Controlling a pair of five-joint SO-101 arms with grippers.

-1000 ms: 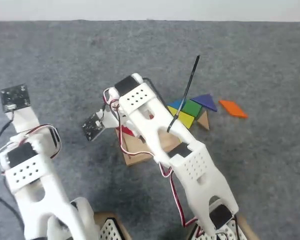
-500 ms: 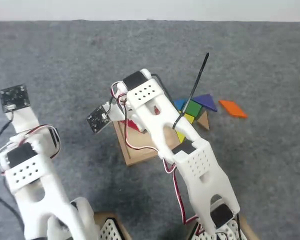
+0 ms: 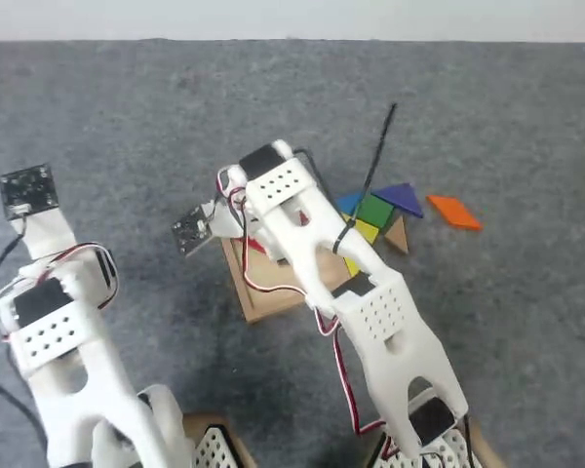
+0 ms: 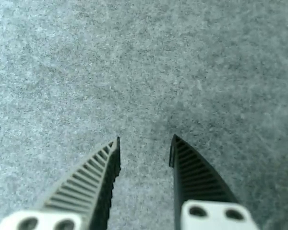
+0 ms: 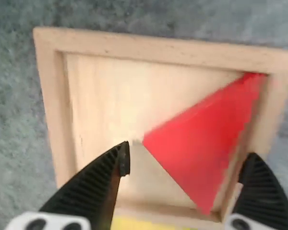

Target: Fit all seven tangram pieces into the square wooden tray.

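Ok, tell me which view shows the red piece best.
Right wrist view: the red piece lies in the tray, nearly whole. The high view catches slivers of it beside the right arm. The left wrist view faces carpet.

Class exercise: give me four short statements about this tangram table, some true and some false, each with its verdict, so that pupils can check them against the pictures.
1. A red piece is in the wooden tray. True.
2. The orange piece sits in the tray. False: it lies on the carpet, outside the tray.
3. The left gripper holds a blue piece. False: it is open over bare carpet, with nothing between its fingers.
4. The right gripper is open above the tray. True.
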